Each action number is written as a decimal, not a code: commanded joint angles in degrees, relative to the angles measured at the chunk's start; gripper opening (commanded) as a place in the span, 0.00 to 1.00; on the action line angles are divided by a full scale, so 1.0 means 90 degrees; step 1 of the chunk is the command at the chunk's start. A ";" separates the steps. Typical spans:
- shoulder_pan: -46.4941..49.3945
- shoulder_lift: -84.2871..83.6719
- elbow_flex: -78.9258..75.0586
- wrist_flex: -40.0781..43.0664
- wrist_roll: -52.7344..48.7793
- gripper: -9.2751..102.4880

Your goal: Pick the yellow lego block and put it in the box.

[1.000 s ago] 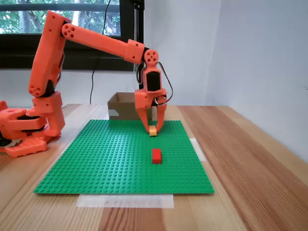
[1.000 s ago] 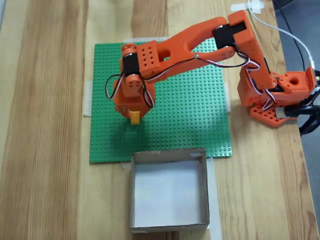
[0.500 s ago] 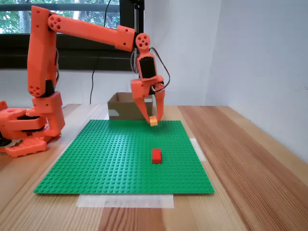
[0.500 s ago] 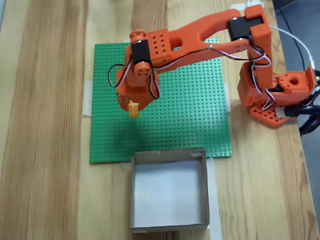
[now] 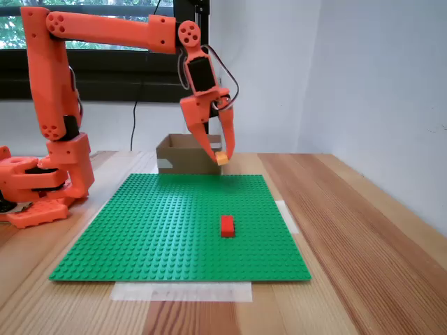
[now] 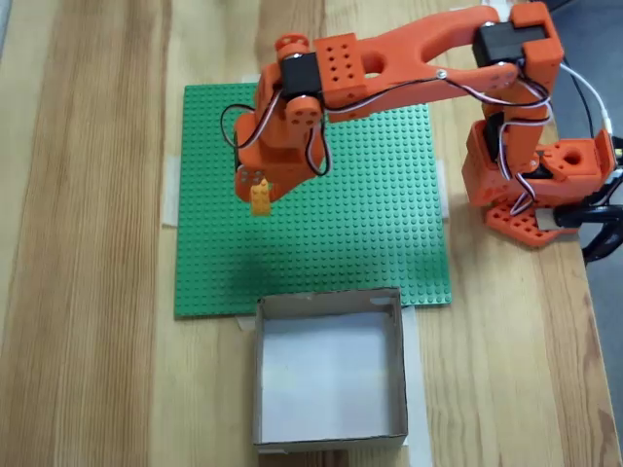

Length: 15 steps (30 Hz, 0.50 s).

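Gripper point(image 5: 222, 158), closed on the yellow lego block point(image 5: 222, 159), has risen clear of the green baseplate point(image 6: 370, 233) since a second ago, so the grasp has held and transfer remains to the box point(image 6: 329, 304) at its 5 o'clock in the top-down fixed view.

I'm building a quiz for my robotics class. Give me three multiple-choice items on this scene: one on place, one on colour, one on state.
1. Where is the yellow lego block?
A. in the box
B. held above the green baseplate
C. lying on the wood

2. What colour is the brick lying on the baseplate?
A. blue
B. white
C. red

3. What is inside the box?
A. nothing visible
B. two bricks
C. a cable

Key: 1 B, the hand grips it clear of the plate. 2 C, the red brick sits mid-plate. 3 A, the view from above shows a bare floor.
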 commanded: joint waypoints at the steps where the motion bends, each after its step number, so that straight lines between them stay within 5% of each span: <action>1: -0.0020 0.0547 0.0049 0.0020 -0.0059 0.09; 15: -0.0244 0.1572 0.0312 0.0215 -0.0166 0.10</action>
